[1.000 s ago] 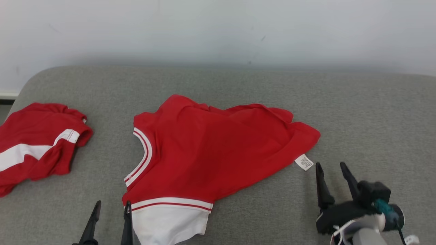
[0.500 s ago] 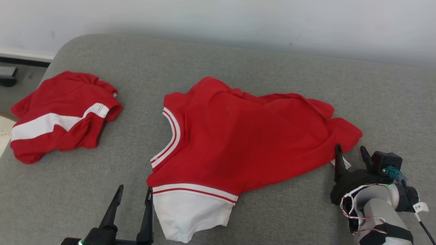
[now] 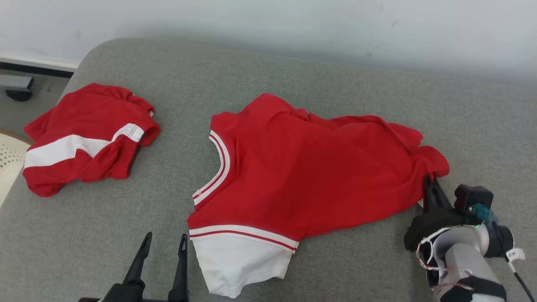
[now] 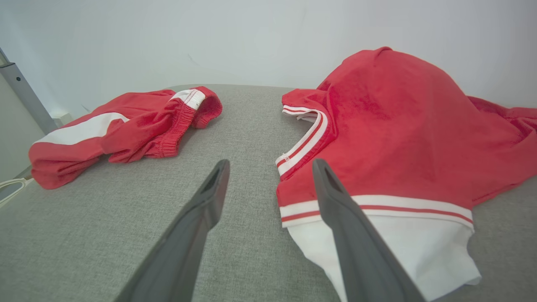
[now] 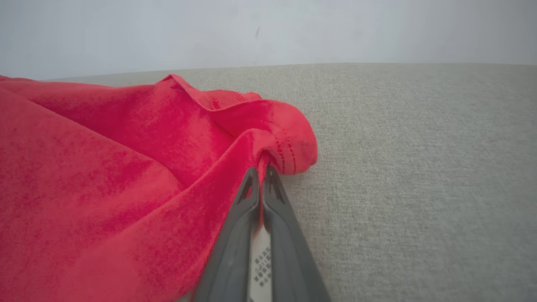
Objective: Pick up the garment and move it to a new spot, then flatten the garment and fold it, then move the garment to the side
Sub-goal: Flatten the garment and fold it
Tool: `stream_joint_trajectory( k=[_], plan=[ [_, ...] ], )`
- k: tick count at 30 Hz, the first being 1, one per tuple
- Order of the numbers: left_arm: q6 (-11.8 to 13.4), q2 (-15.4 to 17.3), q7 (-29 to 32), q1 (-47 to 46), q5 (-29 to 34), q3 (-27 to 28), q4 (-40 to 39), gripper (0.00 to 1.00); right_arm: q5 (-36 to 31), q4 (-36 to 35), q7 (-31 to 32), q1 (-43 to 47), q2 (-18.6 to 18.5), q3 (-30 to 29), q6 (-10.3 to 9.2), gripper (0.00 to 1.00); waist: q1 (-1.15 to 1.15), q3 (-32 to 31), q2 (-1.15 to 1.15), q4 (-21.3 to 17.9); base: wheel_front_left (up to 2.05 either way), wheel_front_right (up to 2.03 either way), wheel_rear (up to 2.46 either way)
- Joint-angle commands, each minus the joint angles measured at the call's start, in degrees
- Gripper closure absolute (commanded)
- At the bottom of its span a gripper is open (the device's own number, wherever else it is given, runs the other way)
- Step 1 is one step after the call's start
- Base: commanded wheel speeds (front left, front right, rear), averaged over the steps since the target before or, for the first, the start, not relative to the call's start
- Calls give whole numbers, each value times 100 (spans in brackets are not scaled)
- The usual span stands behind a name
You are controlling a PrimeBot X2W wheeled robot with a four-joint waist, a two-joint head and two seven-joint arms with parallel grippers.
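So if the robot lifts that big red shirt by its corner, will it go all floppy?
Probably floppy: the red shirt lies in soft wrinkles, so it would likely dangle from the corner the right gripper pinches. It looks thin, so probably light. The woven grey cushion might drag on it a little.

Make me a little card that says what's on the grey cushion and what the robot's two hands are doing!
surface: grey cushion
main thing: red shirt with white trim, spread out but wrinkled
right gripper: jaws shut on the shirt's right corner, white tag between them
left gripper: jaws open, beside the shirt's white part, holding nothing
also there: second red garment, crumpled, lying apart at the left
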Motion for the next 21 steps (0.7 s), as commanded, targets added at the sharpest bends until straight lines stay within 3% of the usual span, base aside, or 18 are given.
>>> stream_joint_trajectory(
  k=[1, 8, 13, 21],
  plan=[
    [5, -5, -15, 52, -33, 17, 15, 0, 87, -74, -3, 157, 8, 70, 21, 100, -1, -92, -1, -71, 0, 0, 0],
    [22, -6, -15, 277, -72, 83, 46, 0, 692, -1274, -4, 1282, 5, 830, 21, 100, -1, -374, -1, -451, 0, 0, 0],
    [10, -6, -15, 374, -84, 104, 42, 0, 972, -1905, -4, 2091, 3, 964, 20, 100, -1, -464, -1, -688, 0, 0, 0],
    [37, -5, -15, 423, -139, 231, 31, 0, 1330, -2254, -3, 2960, 3, 1337, 20, 100, -1, -471, -1, -987, 0, 0, 0]
  ],
)
